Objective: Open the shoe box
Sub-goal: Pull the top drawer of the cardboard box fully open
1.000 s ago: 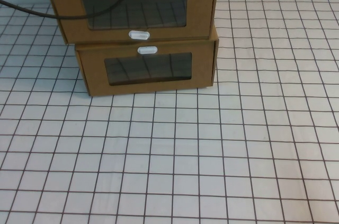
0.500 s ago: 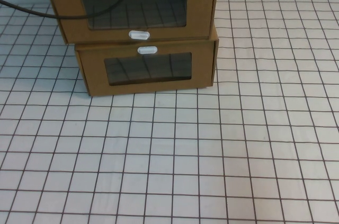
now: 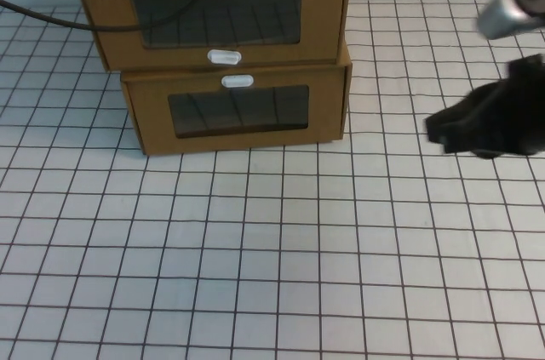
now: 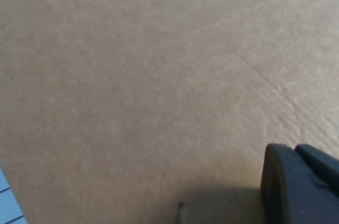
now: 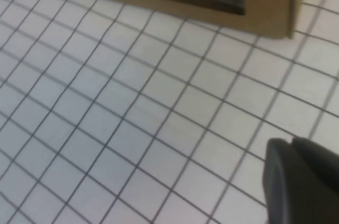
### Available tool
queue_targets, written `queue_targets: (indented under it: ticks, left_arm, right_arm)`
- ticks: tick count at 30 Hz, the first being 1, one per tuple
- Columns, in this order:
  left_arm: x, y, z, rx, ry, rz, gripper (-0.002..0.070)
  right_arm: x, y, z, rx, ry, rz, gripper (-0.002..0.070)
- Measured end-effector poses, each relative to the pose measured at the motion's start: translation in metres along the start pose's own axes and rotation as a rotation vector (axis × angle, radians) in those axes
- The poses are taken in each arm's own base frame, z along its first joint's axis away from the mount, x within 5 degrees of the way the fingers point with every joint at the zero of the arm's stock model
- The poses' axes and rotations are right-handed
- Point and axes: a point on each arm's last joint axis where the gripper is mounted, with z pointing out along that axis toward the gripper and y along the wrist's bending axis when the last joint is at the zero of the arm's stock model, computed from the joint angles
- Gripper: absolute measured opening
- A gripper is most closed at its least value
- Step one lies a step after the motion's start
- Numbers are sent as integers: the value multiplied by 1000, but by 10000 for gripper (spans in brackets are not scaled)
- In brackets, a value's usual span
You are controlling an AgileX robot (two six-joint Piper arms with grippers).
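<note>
A: What has changed?

B: The right gripper (image 3: pixel 436 128) has come into the high view from the right edge. Half a second ago only the boxes were there. It hovers above the surface (image 3: pixel 255 275), to the right of the stack and apart from it, fingers clenched on nothing.

A: And the boxes?

B: Two brown cardboard shoe boxes are stacked at the far left-centre of the surface. The upper box (image 3: pixel 213 11) sits slightly further back and left than the lower box (image 3: pixel 238 109). Each front has a dark window and a small white handle. The upper handle (image 3: pixel 224 56) is near its bottom edge and the lower handle (image 3: pixel 237 81) near its top edge, so the two lie just beside each other. Both fronts are shut. A black cable (image 3: pixel 51 17) crosses the upper box.

A: The left gripper?

B: The left gripper (image 4: pixel 299 184) is out of the high view. Its own camera shows it close against plain cardboard. Whether it is released or clenched, I cannot tell.

A: What could go wrong?

B: With the handles so close together, the fingers might catch the wrong one. They must also spread first, because clenched they would only push the front. And a pull on a light box may drag the whole stack, or tip the upper box off, unless something steadies it.
</note>
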Motion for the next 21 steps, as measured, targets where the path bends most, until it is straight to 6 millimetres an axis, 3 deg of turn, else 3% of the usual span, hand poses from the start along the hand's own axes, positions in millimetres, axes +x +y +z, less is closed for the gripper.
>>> queue_targets:
  ticks: [7, 11, 17, 21]
  left_arm:
    - [0, 0, 0, 0, 1, -2, -2]
    - [0, 0, 0, 0, 1, -2, -2]
    - [0, 0, 0, 0, 0, -1, -2]
    - [0, 0, 0, 1, 1, -1, -2]
  right_arm:
    - [-21, 84, 71, 7, 149, -322, -13]
    - [-25, 116, 102, 121, 138, -583, -13]
    - [-30, 136, 136, 247, -19, -914, -6]
    - [-32, 139, 153, 270, -84, -1068, 84]
